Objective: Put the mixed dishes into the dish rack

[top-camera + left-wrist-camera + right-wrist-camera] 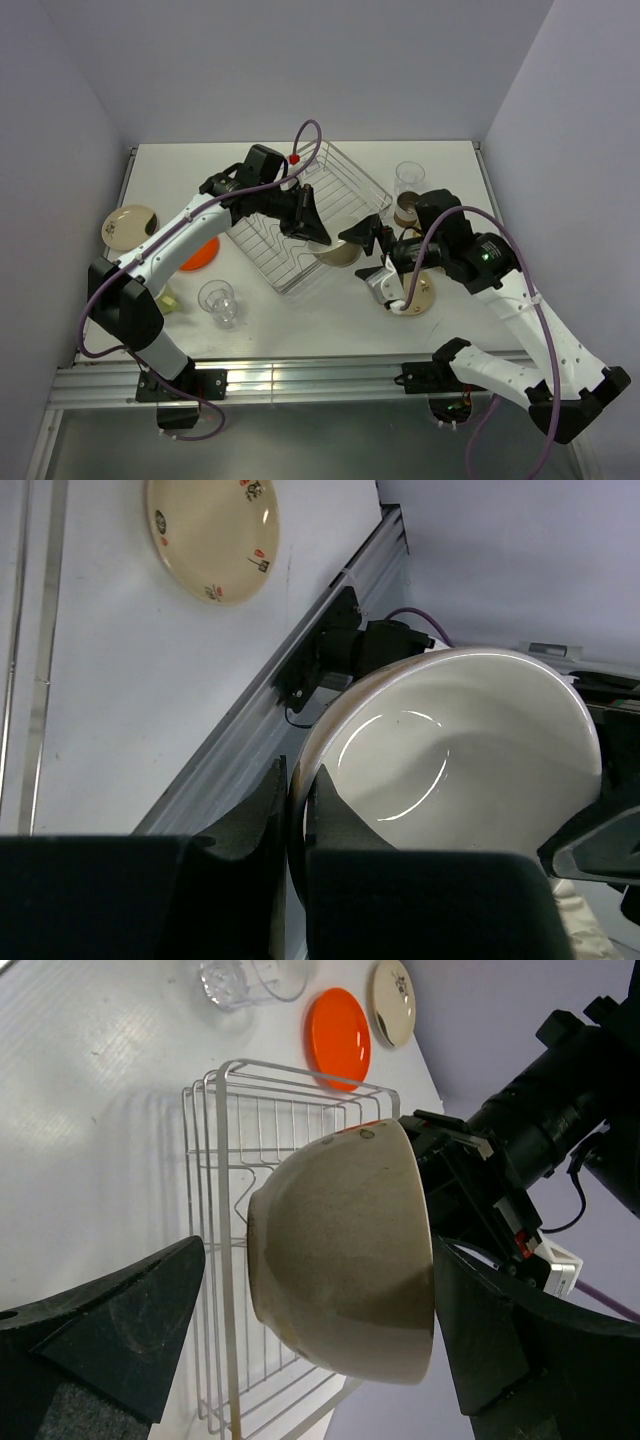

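One white bowl (pixel 338 252) at dish rack (pixel 268 250) edge
Left gripper (pixel 297 785) pinches its rim, right gripper (pixel 362 252) spread; two clear glasses (pixel 219 301) (pixel 408 180) on the table.

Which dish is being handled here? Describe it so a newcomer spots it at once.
Start at the wire dish rack mid-table and go to its near right side. There the left gripper pinches the rim of a bowl, roughly upright in the air. It is the only deep cream dish; its neighbours are flat plates and clear glasses.
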You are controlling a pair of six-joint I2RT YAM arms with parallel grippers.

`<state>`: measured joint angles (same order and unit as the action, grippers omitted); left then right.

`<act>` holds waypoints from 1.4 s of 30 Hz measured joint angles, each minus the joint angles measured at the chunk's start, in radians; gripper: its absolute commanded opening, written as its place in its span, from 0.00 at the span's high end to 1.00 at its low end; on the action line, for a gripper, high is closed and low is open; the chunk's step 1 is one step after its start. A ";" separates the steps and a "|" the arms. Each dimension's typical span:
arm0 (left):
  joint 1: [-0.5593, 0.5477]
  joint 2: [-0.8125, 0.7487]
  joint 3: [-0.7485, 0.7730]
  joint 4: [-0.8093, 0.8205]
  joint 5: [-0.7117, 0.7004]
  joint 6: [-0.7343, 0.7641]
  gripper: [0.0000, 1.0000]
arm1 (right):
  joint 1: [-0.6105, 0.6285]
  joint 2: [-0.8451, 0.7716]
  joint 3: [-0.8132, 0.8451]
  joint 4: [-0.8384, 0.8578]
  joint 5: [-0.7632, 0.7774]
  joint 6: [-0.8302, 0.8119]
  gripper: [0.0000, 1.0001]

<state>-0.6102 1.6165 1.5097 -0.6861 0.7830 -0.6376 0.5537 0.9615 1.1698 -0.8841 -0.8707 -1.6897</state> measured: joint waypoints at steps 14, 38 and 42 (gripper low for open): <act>0.000 0.000 -0.001 0.021 0.059 -0.040 1.00 | 0.048 0.132 0.065 0.037 0.153 0.066 0.04; -0.005 -0.004 -0.007 0.031 0.060 -0.046 1.00 | 0.064 0.159 0.080 0.026 0.217 0.046 0.22; -0.006 -0.004 -0.013 0.037 0.060 -0.056 0.99 | 0.065 0.172 0.080 0.028 0.216 0.066 0.35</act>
<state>-0.6163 1.6127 1.4963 -0.6495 0.8433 -0.6941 0.6189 1.1332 1.2499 -0.8558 -0.6552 -1.6234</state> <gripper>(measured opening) 0.096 0.716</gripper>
